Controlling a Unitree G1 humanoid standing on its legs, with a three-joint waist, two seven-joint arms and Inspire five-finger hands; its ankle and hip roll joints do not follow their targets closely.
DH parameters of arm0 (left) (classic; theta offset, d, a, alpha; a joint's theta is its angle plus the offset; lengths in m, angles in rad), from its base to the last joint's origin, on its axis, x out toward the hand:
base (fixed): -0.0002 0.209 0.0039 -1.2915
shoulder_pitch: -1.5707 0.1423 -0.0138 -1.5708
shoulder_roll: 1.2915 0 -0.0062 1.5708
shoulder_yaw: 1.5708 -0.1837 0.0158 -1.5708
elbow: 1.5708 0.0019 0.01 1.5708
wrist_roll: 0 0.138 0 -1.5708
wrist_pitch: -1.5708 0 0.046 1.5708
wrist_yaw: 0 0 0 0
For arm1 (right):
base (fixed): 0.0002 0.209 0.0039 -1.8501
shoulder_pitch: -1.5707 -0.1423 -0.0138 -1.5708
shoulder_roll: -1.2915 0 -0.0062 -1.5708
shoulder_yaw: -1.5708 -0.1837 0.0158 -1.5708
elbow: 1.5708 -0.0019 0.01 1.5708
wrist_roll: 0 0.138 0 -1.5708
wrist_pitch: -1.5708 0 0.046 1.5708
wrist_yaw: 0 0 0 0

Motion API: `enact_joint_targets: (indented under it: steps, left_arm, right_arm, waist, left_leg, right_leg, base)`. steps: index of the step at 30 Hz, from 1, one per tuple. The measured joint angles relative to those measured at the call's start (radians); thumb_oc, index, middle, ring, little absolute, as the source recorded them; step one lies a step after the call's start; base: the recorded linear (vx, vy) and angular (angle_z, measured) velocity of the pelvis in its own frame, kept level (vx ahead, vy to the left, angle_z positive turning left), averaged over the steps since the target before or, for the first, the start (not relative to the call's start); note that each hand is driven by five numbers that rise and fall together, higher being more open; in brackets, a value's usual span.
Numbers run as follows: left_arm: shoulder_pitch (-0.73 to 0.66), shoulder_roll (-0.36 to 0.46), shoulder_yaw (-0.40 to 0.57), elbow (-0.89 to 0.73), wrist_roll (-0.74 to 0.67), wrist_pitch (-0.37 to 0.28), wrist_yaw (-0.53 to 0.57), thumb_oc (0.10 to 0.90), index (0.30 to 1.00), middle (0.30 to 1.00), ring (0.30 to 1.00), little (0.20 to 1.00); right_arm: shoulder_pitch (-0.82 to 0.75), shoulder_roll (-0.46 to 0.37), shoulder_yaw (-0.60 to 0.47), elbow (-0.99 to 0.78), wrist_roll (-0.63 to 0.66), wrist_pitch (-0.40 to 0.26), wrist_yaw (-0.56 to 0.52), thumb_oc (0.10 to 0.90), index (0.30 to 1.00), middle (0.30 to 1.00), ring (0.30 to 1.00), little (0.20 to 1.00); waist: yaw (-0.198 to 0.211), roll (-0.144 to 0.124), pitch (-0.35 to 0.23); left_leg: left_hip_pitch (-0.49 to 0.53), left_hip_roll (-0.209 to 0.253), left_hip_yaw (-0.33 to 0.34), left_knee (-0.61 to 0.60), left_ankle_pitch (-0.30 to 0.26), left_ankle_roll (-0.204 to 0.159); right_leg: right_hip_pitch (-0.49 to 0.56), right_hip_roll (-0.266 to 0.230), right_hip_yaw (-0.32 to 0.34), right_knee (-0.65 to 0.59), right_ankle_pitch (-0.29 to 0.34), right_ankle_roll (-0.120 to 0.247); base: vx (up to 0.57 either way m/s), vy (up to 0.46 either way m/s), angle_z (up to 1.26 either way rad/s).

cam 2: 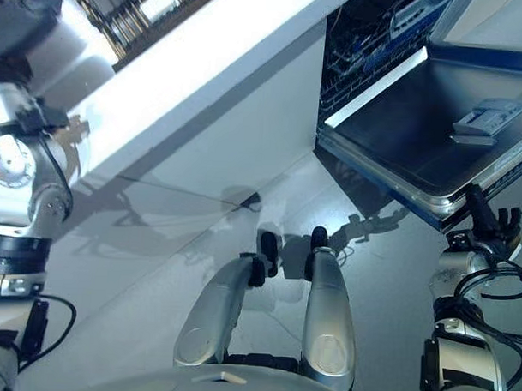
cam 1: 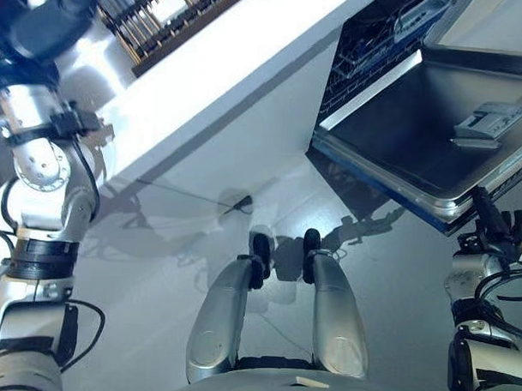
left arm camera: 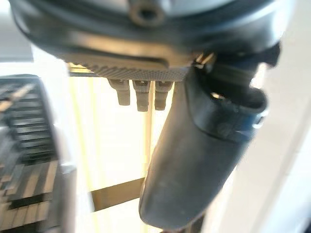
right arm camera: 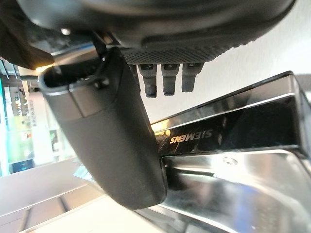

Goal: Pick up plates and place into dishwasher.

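Both dark hands hold nothing, fingers straight: the right hand (cam 2: 487, 222) just before the lowered stainless-steel dishwasher door (cam 1: 417, 132), the left hand (left arm camera: 189, 160) raised by the white countertop (cam 1: 240, 49). No plate is identifiable.

Surface: a white counter (cam 1: 240, 57) is seen along the upper left | On it: a dark slatted rack (cam 1: 160, 16) is set on its far part | Below: a pale glossy floor (cam 1: 155, 269) is seen | Beside the counter: an open dishwasher door (cam 1: 435, 124) is held level above the floor.
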Motion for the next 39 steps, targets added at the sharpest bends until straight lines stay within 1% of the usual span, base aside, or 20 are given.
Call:
enact_joint_targets:
  steps: [1, 2, 3, 4, 5, 6, 10, 16, 20, 23, 24, 25, 26, 27, 29, 31, 33, 36, 37, 39]
  left_arm:
    - [0.001, -0.006, -0.001, 0.006, 0.01, 0.001, 0.002, 0.8, 0.9, 0.9, 0.9, 0.9]
    - [0.004, -0.01, -0.003, 0.006, 0.019, 0.002, 0.0, 0.8, 0.9, 0.9, 0.9, 0.9]
    - [0.005, -0.008, 0.002, -0.002, 0.026, 0.002, -0.001, 0.8, 0.9, 0.9, 0.9, 0.9]
    - [0.005, -0.005, 0.008, -0.005, 0.032, 0.004, -0.002, 0.8, 0.9, 0.9, 0.9, 0.9]
    - [0.009, -0.003, 0.015, 0.001, 0.046, 0.005, -0.005, 0.8, 0.9, 0.9, 0.9, 0.9]
    - [0.011, -0.01, 0.016, 0.007, 0.052, 0.005, -0.012, 0.8, 0.9, 0.9, 0.9, 0.9]
    - [0.03, -0.005, 0.022, 0.006, 0.058, 0.01, -0.03, 0.8, 0.9, 0.9, 0.9, 0.9]
    - [0.052, 0.01, 0.031, 0.005, 0.06, 0.011, -0.039, 0.8, 0.9, 0.9, 0.9, 0.9]
    - [0.069, 0.009, 0.041, 0.007, 0.078, 0.009, -0.047, 0.8, 0.9, 0.9, 0.9, 0.9]
    - [0.097, -0.007, 0.085, 0.013, 0.078, -0.017, -0.066, 0.8, 0.9, 0.9, 0.9, 0.9]
    - [0.104, -0.02, 0.1, 0.024, 0.078, -0.03, -0.07, 0.8, 0.9, 0.9, 0.9, 0.9]
    - [0.109, -0.032, 0.108, 0.042, 0.077, -0.047, -0.07, 0.8, 0.9, 0.9, 0.9, 0.9]
    - [0.115, -0.042, 0.117, 0.052, 0.077, -0.051, -0.07, 0.8, 0.9, 0.9, 0.9, 0.9]
    - [0.123, -0.051, 0.128, 0.06, 0.077, -0.06, -0.069, 0.8, 0.9, 0.9, 0.9, 0.9]
    - [0.124, -0.06, 0.136, 0.075, 0.078, -0.069, -0.068, 0.8, 0.9, 0.9, 0.9, 0.9]
    - [0.124, -0.062, 0.126, 0.083, 0.081, -0.069, -0.074, 0.8, 0.9, 0.9, 0.9, 0.9]
    - [0.123, -0.07, 0.11, 0.085, 0.091, -0.069, -0.086, 0.8, 0.9, 0.9, 0.9, 0.9]
    - [0.101, -0.081, 0.076, 0.086, 0.095, -0.07, -0.106, 0.8, 0.9, 0.9, 0.9, 0.9]
    - [0.084, -0.088, 0.059, 0.087, 0.094, -0.07, -0.107, 0.8, 0.9, 0.9, 0.9, 0.9]
    - [0.066, -0.104, 0.035, 0.087, 0.094, -0.069, -0.114, 0.8, 0.9, 0.9, 0.9, 0.9]
  right_arm:
    - [-0.016, -0.001, 0.003, 0.008, 0.04, 0.007, 0.041, 0.8, 0.9, 0.9, 0.9, 0.9]
    - [-0.014, -0.001, 0.001, 0.01, 0.089, 0.018, 0.089, 0.8, 0.9, 0.9, 0.9, 0.9]
    - [-0.014, -0.001, -0.007, 0.014, 0.13, 0.023, 0.139, 0.8, 0.9, 0.9, 0.9, 0.9]
    - [-0.018, -0.006, -0.009, 0.033, 0.161, 0.031, 0.195, 0.8, 0.9, 0.9, 0.9, 0.9]
    - [-0.019, -0.009, -0.008, 0.049, 0.185, 0.054, 0.242, 0.8, 0.9, 0.9, 0.9, 0.9]
    - [-0.016, -0.014, -0.006, 0.051, 0.199, 0.079, 0.28, 0.8, 0.9, 0.9, 0.9, 0.9]
    - [-0.017, -0.038, -0.006, 0.097, 0.235, 0.138, 0.366, 0.8, 0.9, 0.9, 0.9, 0.9]
    - [-0.003, -0.047, 0.005, 0.112, 0.306, 0.197, 0.451, 0.8, 0.9, 0.9, 0.9, 0.9]
    - [0.05, -0.057, 0.048, 0.054, 0.353, 0.214, 0.51, 0.8, 0.9, 0.9, 0.9, 0.9]
    - [0.127, -0.056, 0.08, -0.076, 0.372, 0.214, 0.546, 0.8, 0.9, 0.9, 0.9, 0.9]
    - [0.15, -0.051, 0.082, -0.126, 0.372, 0.214, 0.548, 0.8, 0.9, 0.9, 0.9, 0.9]
    - [0.171, -0.045, 0.084, -0.158, 0.371, 0.214, 0.577, 0.8, 0.9, 0.9, 0.9, 0.9]
    - [0.181, -0.031, 0.084, -0.189, 0.371, 0.214, 0.607, 0.8, 0.9, 0.9, 0.9, 0.9]
    - [0.189, -0.01, 0.084, -0.255, 0.368, 0.213, 0.61, 0.8, 0.9, 0.9, 0.9, 0.9]
    - [0.191, 0.038, 0.086, -0.385, 0.325, 0.214, 0.611, 0.8, 0.9, 0.9, 0.9, 0.9]
    - [0.185, 0.07, 0.109, -0.502, 0.27, 0.221, 0.621, 0.8, 0.9, 0.9, 0.9, 0.9]
    - [0.152, 0.093, 0.165, -0.603, 0.206, 0.26, 0.639, 0.8, 0.9, 0.9, 0.9, 0.9]
    - [0.075, 0.105, 0.261, -0.679, 0.136, 0.331, 0.693, 0.8, 0.9, 0.9, 0.9, 0.9]
    - [0.022, 0.109, 0.329, -0.726, 0.099, 0.369, 0.731, 0.8, 0.9, 0.9, 0.9, 0.9]
    - [-0.042, 0.151, 0.396, -0.762, 0.063, 0.4, 0.767, 0.8, 0.9, 0.9, 0.9, 0.9]
  waist:
    - [0.0, 0.005, 0.004]
    - [-0.007, 0.006, 0.004]
    - [-0.013, 0.007, 0.005]
    - [-0.011, 0.008, 0.006]
    - [-0.011, 0.01, 0.005]
    - [-0.013, 0.01, 0.005]
    - [-0.01, 0.011, 0.004]
    - [-0.01, 0.014, 0.004]
    - [-0.009, 0.019, 0.006]
    - [-0.01, 0.023, 0.008]
    - [-0.011, 0.022, 0.009]
    - [-0.011, 0.022, 0.009]
    - [-0.013, 0.022, 0.009]
    - [-0.016, 0.022, 0.009]
    - [-0.014, 0.021, 0.009]
    - [-0.013, 0.021, 0.009]
    - [-0.014, 0.021, 0.01]
    - [-0.012, 0.021, 0.011]
    - [-0.007, 0.02, 0.014]
    - [0.012, 0.019, 0.017]
  left_leg:
    - [-0.007, 0.001, -0.002, 0.007, -0.002, 0.003]
    - [-0.018, 0.0, 0.001, 0.023, -0.001, 0.004]
    - [-0.031, -0.004, 0.006, 0.04, -0.001, 0.001]
    - [-0.045, -0.007, 0.014, 0.059, -0.011, -0.006]
    - [-0.038, 0.002, 0.015, 0.083, -0.03, -0.001]
    - [-0.035, 0.0, 0.014, 0.079, -0.034, -0.001]
    - [-0.036, 0.002, 0.006, 0.074, -0.032, -0.006]
    - [-0.041, 0.005, -0.009, 0.074, -0.03, -0.019]
    - [-0.044, 0.01, -0.024, 0.074, -0.029, -0.027]
    - [-0.042, 0.022, -0.028, 0.07, -0.029, -0.036]
    - [-0.032, 0.022, -0.035, 0.062, -0.028, -0.042]
    - [-0.02, 0.024, -0.038, 0.052, -0.026, -0.045]
    - [-0.011, 0.026, -0.041, 0.044, -0.024, -0.049]
    - [-0.003, 0.034, -0.04, 0.037, -0.023, -0.053]
    - [0.009, 0.039, -0.047, 0.024, -0.022, -0.064]
    - [0.016, 0.039, -0.056, 0.012, -0.017, -0.073]
    - [0.024, 0.04, -0.071, -0.001, -0.011, -0.082]
    - [0.035, 0.047, -0.082, -0.016, -0.006, -0.087]
    - [0.044, 0.052, -0.08, -0.024, 0.0, -0.087]
    - [0.064, 0.052, -0.08, -0.041, 0.005, -0.087]
  right_leg:
    - [-0.003, 0.001, -0.001, 0.032, -0.008, 0.009]
    - [-0.009, -0.012, 0.007, 0.124, -0.052, -0.003]
    - [-0.008, -0.015, 0.008, 0.138, -0.119, -0.005]
    - [-0.024, -0.018, 0.003, 0.136, -0.117, -0.004]
    - [-0.029, -0.017, 0.0, 0.147, -0.117, -0.004]
    - [-0.029, -0.018, 0.003, 0.153, -0.117, -0.004]
    - [-0.028, -0.015, -0.002, 0.146, -0.115, -0.006]
    - [-0.026, -0.011, -0.018, 0.14, -0.106, -0.012]
    - [-0.02, 0.0, -0.026, 0.129, -0.101, -0.021]
    - [-0.005, 0.008, -0.05, 0.106, -0.092, -0.035]
    - [0.006, 0.01, -0.057, 0.096, -0.089, -0.039]
    - [0.018, 0.013, -0.059, 0.084, -0.086, -0.043]
    - [0.028, 0.016, -0.063, 0.075, -0.085, -0.044]
    - [0.037, 0.018, -0.075, 0.06, -0.079, -0.048]
    - [0.052, 0.017, -0.103, 0.037, -0.068, -0.058]
    - [0.055, 0.016, -0.115, 0.029, -0.067, -0.057]
    - [0.065, 0.016, -0.136, 0.015, -0.065, -0.057]
    - [0.085, 0.018, -0.161, -0.002, -0.065, -0.058]
    - [0.097, 0.018, -0.167, -0.008, -0.066, -0.058]
    - [0.121, 0.018, -0.172, -0.021, -0.066, -0.058]
  base:
    - [0.01, 0.092, -0.08]
    - [0.01, 0.085, 0.18]
    - [0.02, 0.077, 0.18]
    - [0.01, 0.062, 0.0]
    - [-0.01, 0.041, -0.1]
    - [-0.02, 0.029, -0.09]
    - [-0.01, 0.002, -0.03]
    - [0.0, 0.0, 0.01]
    - [-0.01, -0.008, -0.01]
    - [-0.01, -0.022, -0.11]
    - [0.0, -0.012, -0.12]
    - [-0.01, -0.005, -0.12]
    - [-0.01, -0.001, -0.16]
    - [0.0, 0.006, -0.24]
    - [0.01, 0.008, -0.31]
    - [0.02, 0.007, -0.19]
    - [0.0, 0.002, -0.01]
    - [0.01, 0.0, 0.19]
    - [0.02, -0.002, 0.23]
    - [0.02, -0.008, 0.17]
